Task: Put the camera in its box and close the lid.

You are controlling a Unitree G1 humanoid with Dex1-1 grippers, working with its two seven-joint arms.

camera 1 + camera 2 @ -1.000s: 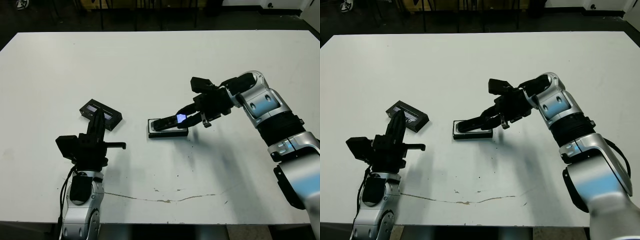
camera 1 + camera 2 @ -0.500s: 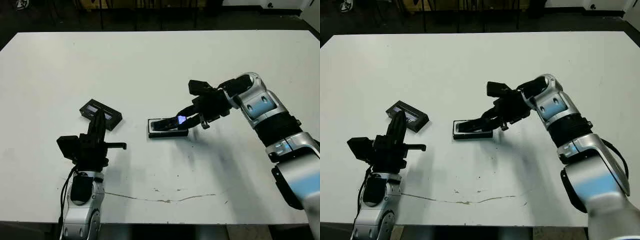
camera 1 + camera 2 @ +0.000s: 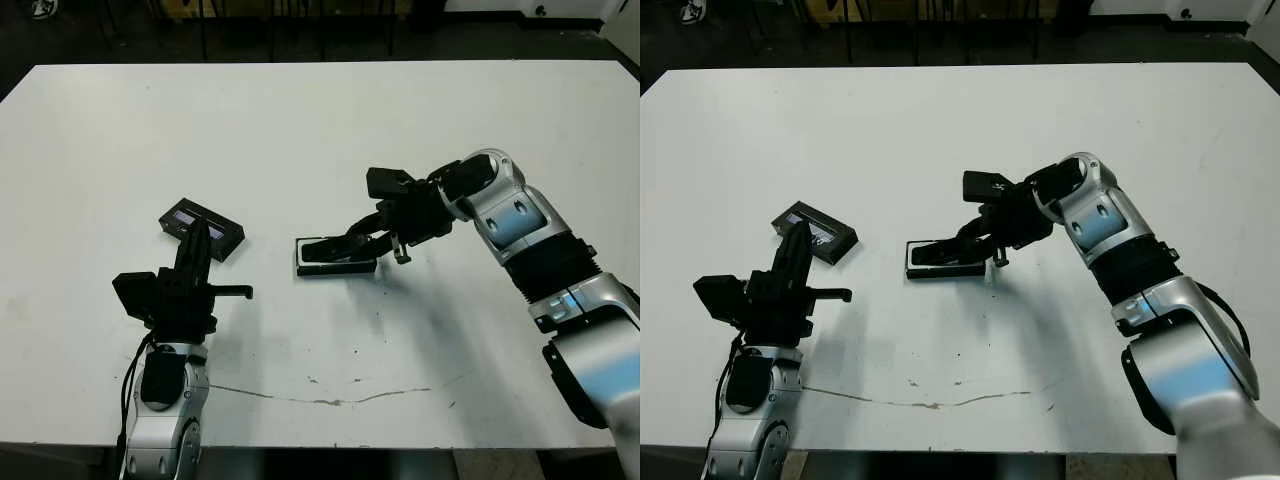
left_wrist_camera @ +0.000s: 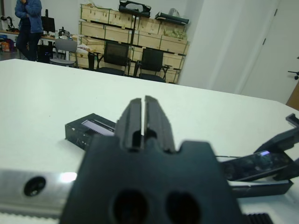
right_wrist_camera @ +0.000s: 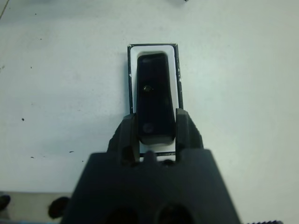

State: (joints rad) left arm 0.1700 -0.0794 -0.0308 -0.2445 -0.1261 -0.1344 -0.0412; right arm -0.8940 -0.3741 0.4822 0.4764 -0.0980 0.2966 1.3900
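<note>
Right gripper (image 5: 154, 133) clamped on near end of slim black bar camera (image 5: 153, 95), held over white-lined black tray box (image 3: 335, 262). Flat black lid (image 3: 201, 228) lies left; left gripper (image 4: 143, 121) closed, empty.

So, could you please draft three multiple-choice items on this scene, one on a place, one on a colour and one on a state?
1. Where does the lid lie?
A. on the box
B. on the table beyond the left gripper, apart from the box
C. in the right gripper

2. What colour is the box's lining?
A. white
B. red
C. yellow

3. What is the right gripper doing?
A. hanging open, away from everything
B. shut on the lid
C. holding the camera over the box

Answers:
1. B: the head views show the lid flat on the table past the left gripper, well clear of the box.
2. A: the right wrist view shows a white rim around the camera.
3. C: the right gripper has a finger on each side of the camera's near end.
</note>
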